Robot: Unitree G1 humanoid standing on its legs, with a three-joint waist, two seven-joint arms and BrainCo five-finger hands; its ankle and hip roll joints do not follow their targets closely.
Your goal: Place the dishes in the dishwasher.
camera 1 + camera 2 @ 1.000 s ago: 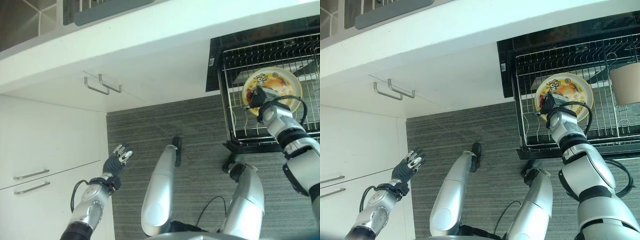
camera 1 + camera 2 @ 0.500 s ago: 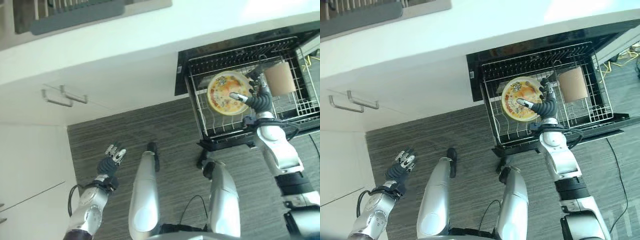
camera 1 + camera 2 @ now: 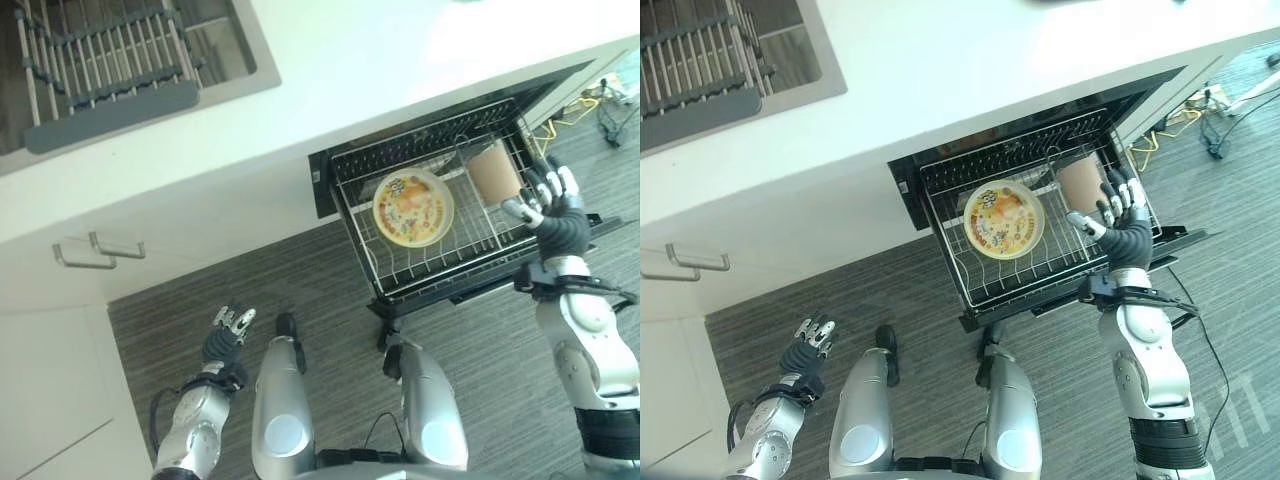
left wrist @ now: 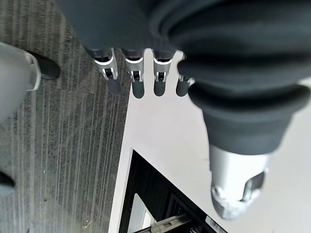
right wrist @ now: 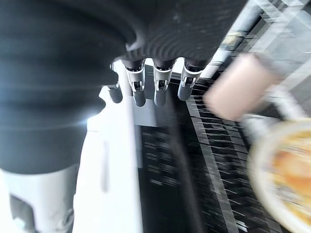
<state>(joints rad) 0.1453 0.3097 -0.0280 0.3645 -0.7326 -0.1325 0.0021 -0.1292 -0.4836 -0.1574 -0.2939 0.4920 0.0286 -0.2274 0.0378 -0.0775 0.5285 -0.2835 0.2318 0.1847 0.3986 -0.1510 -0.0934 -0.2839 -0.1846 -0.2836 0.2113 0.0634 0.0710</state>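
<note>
My right hand [image 3: 1124, 222] hangs with its fingers straight and spread, thumb apart, holding nothing; it is just beside the right end of the pulled-out dishwasher rack [image 3: 1035, 262], near the tan cup [image 3: 1080, 182] but I cannot tell whether a fingertip touches the wire. In the right wrist view the fingers [image 5: 160, 87] reach out in a relaxed row with the cup [image 5: 241, 87] and the plate [image 5: 281, 171] past them, both apart from the hand. My left hand [image 3: 226, 334] is low over the grey striped floor [image 3: 300, 270], well apart from the rack, its fingers also straight and empty; its own wrist view shows the fingers [image 4: 137, 80] extended over the white cabinet front [image 4: 165, 141]. The yellow plate [image 3: 1004, 219] with a cartoon print sits in the left half of the rack, left of the cup, its printed face turned up towards my camera; being round it has no long axis that I can read, and I cannot tell how far it leans on the tines. The cup lies on its side, long axis running from the rack's front towards the dark dishwasher opening [image 3: 970, 150]. Bare wire shows in the rack in front of the plate and to its left. Above the opening runs the white countertop [image 3: 960, 60], and far left of the rack a sink [image 3: 120, 60] holds a grey drying rack.
</note>
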